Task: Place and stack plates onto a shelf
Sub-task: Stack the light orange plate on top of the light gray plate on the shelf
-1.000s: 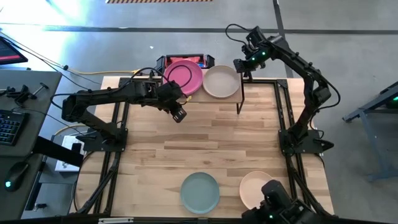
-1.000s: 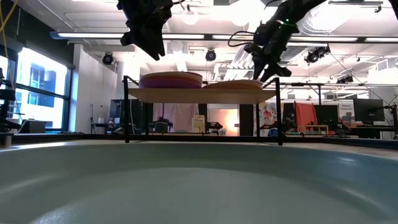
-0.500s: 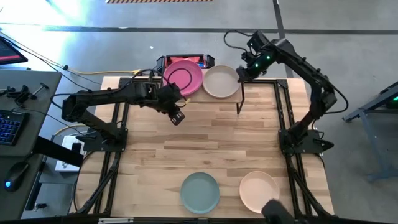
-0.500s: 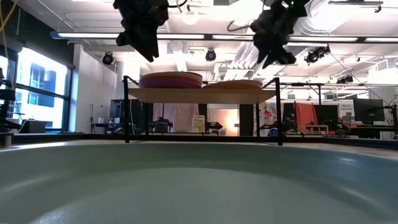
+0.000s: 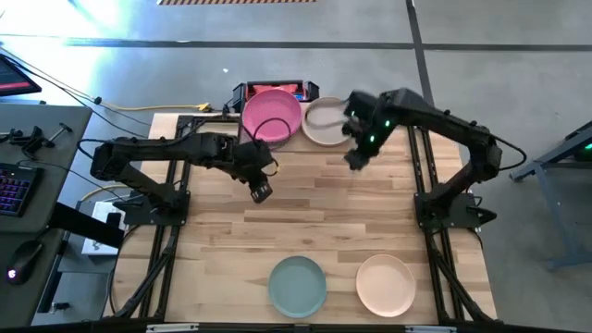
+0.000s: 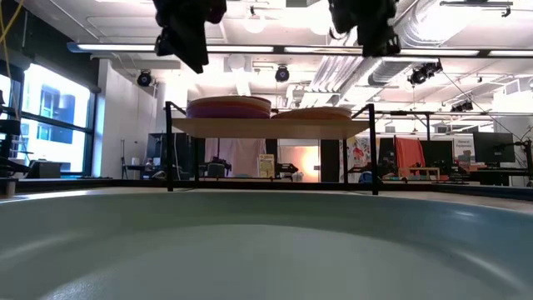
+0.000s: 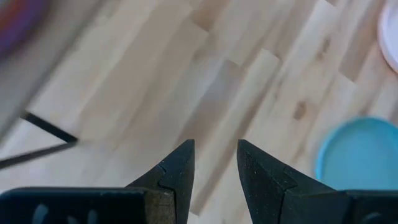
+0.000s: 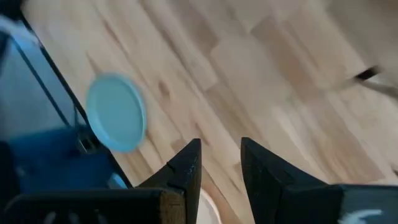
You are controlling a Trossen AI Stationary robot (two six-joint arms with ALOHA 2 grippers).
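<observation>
The shelf stands at the table's far edge. It carries a pink-topped stack of plates and, beside it, a cream plate. A teal plate and a peach plate lie flat on the table near its near edge. My left gripper hovers open over bare wood, on the near side of the pink stack. My right gripper hovers open just off the shelf's near right corner. Neither holds anything.
A red and black bin sits behind the shelf. Black frame rails run along the table's left and right sides. The shelf's black leg shows close to my left gripper. Bare tabletop lies between the shelf and the two near plates.
My right gripper has left the shelf's far right corner, risen, and swung toward the near edge, past the cream plate, to a spot off the shelf's front. My left gripper has drifted away from the pink stack toward the near edge. The plates have stayed put.
</observation>
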